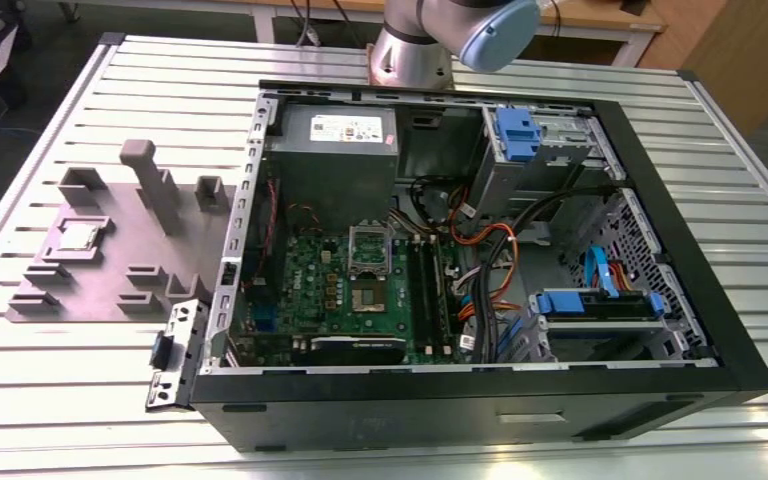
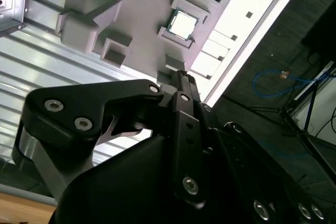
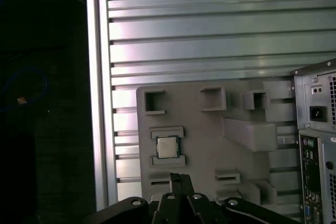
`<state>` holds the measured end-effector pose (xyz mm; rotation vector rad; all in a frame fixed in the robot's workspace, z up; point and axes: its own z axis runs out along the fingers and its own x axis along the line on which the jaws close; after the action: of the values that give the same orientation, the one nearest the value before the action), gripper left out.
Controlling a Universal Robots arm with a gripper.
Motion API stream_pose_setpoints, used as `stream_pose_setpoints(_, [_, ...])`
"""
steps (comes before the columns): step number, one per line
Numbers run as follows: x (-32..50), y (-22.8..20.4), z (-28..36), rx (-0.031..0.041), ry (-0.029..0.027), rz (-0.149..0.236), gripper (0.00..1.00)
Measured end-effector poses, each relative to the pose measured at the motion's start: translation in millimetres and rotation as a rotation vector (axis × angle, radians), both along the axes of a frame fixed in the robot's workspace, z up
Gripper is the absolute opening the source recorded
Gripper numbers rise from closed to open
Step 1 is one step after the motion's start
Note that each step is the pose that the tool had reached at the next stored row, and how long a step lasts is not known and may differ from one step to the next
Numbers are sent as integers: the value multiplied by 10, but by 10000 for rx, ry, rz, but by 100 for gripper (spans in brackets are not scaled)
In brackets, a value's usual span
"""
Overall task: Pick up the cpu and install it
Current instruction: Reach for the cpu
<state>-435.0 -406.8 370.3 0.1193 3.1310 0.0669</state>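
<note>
The cpu is a small square silvery chip. It lies flat in a recessed holder on the grey fixture plate, at the exterior view's left beside the computer case. Both wrist views look down on the cpu from well above. My gripper hangs high over the plate, its tip a short way from the chip in both wrist views. Its two thin black fingers are shut together with nothing between them. Inside the case, the silvery socket frame sits on the green motherboard.
The open black computer case holds a grey power supply, blue drive brackets and bundled cables. Raised blocks and a tall post stand on the fixture plate. The slatted metal table ends close to the plate.
</note>
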Motion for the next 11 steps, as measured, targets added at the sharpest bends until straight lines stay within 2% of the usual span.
stream_pose_setpoints(11, [-28, 0, -3, 0, -1, 0, 11])
